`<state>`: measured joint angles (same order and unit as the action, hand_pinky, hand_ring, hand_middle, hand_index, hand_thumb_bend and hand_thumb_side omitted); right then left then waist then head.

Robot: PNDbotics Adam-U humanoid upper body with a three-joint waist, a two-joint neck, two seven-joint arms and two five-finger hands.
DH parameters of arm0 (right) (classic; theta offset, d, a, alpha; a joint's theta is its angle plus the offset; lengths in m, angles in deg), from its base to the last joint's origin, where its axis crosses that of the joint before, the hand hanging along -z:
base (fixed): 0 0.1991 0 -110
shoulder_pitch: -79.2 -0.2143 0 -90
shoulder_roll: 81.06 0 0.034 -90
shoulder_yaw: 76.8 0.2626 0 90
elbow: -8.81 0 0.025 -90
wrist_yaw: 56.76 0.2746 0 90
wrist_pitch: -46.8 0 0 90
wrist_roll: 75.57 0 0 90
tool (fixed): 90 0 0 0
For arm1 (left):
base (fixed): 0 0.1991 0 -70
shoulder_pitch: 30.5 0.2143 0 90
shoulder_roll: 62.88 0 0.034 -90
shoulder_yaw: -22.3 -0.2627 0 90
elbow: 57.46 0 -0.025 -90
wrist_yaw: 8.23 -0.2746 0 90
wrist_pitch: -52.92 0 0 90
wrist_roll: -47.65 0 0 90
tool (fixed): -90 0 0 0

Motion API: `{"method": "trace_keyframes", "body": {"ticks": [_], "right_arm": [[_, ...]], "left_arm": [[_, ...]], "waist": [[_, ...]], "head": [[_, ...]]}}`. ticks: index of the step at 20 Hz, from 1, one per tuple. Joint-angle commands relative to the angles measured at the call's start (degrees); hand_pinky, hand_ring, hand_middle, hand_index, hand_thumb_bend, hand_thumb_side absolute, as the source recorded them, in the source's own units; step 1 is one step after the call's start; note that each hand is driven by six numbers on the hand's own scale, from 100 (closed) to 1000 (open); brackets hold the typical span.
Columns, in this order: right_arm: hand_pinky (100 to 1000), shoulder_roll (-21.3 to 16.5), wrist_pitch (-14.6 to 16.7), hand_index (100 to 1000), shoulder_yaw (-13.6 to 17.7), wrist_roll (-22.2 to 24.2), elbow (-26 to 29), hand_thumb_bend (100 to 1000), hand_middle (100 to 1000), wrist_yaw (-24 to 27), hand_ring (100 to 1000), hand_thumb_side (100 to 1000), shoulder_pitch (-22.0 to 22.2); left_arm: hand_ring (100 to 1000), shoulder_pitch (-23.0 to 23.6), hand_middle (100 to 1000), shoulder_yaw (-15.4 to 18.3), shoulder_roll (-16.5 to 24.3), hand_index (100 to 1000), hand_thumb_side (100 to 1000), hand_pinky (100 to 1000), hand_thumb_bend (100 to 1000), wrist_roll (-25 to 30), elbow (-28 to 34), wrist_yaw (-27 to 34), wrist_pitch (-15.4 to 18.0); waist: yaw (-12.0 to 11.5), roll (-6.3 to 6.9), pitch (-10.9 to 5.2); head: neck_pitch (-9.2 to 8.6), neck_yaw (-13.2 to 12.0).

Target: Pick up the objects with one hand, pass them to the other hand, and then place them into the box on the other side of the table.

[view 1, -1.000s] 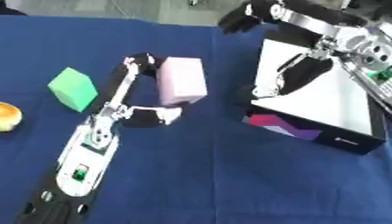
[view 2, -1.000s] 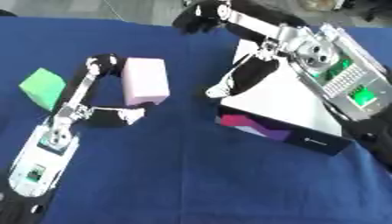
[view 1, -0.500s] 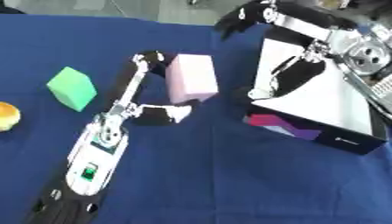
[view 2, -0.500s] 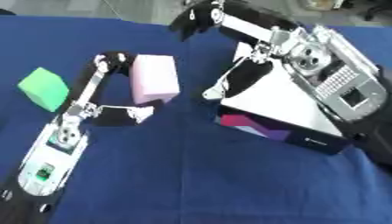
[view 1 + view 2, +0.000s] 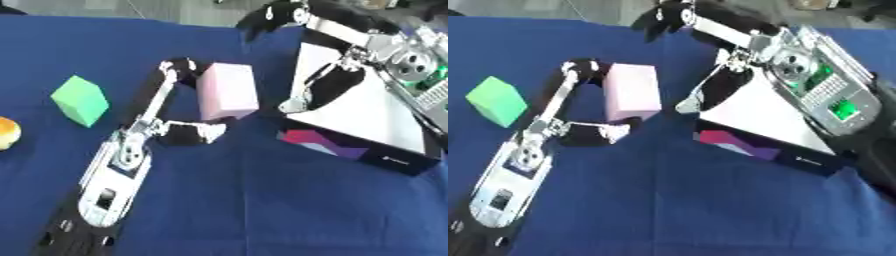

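Observation:
A pale pink block (image 5: 227,91) is held between the fingers and thumb of my left hand (image 5: 178,95), just left of the white box (image 5: 367,115) with a dark front wall. My right hand (image 5: 319,82) hangs over the box's left part with fingers spread, thumb pointing down, nothing in it. A green cube (image 5: 80,100) sits on the blue cloth at the left. An orange round thing (image 5: 7,132) shows at the far left edge.
The blue tablecloth (image 5: 262,200) covers the table. The box's dark front wall (image 5: 359,150) carries a pink and purple mark. My right forearm (image 5: 815,80) crosses above the box from the upper right.
My left hand has carried the pink block to the right, closer to the box and to my right hand. The right hand has stayed over the box.

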<state>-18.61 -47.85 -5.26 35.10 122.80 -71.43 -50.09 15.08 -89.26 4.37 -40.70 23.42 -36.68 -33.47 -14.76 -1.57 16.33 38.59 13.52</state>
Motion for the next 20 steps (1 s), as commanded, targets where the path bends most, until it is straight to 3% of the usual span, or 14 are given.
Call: {"method": "trace_keyframes", "body": {"ticks": [1,20], "right_arm": [[818,-0.9,-0.6,851,0.2,0.0,0.6,662,720,-1.0,818,100,-0.5],[810,-0.3,-4.1,830,-0.5,2.2,0.6,656,704,-1.5,807,100,-0.2]], "left_arm": [[514,-1.3,496,-0.3,-0.8,505,100,673,100,-0.2,1.6,0.6,-0.5],[502,-1.2,479,-0.3,-3.7,517,100,659,100,-2.0,0.3,3.5,-1.7]], "waist": [[-0.1,-0.75,-0.09],[-0.4,-1.27,0.32]], "head": [[-0.61,0.4],[-0.42,0.7]]}}
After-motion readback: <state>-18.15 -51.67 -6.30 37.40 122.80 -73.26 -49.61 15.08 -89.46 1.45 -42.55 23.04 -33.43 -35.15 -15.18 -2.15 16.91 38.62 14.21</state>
